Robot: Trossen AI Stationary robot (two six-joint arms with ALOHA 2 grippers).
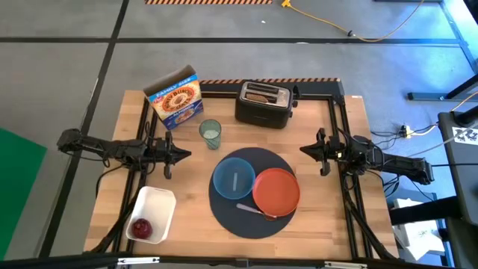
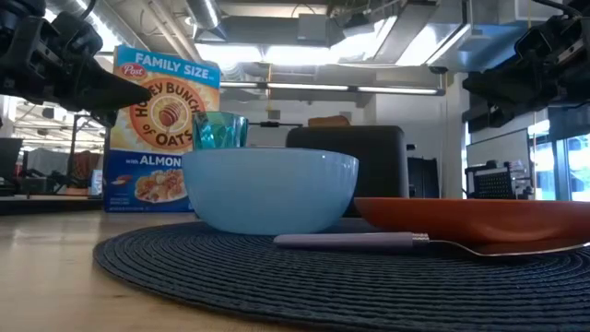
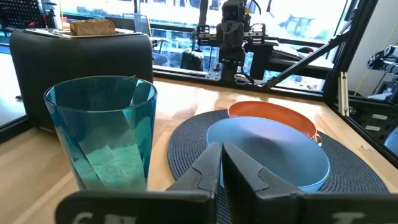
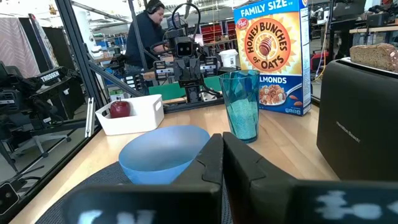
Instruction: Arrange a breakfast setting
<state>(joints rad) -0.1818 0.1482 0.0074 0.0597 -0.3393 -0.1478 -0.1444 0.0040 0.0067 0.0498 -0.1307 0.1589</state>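
Resting on the round dark mat (image 1: 250, 217) were the blue bowl (image 1: 234, 179), orange-red plate (image 1: 276, 189) and metal spoon (image 1: 249, 209); left gripper (image 1: 185, 155) and right gripper (image 1: 305, 149) hovered clenched, grasping nothing.

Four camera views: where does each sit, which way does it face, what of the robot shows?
High view: overhead, straight down on the wooden table; both arms, left gripper, right gripper.
Low view: table height, across the round dark mat at the blue bowl; arms at the upper corners.
Left wrist: over its shut fingers toward the clear greenish glass, the right arm beyond.
Right wrist: over its shut fingers toward the cereal box.
Shared: all four show bowl and glass.
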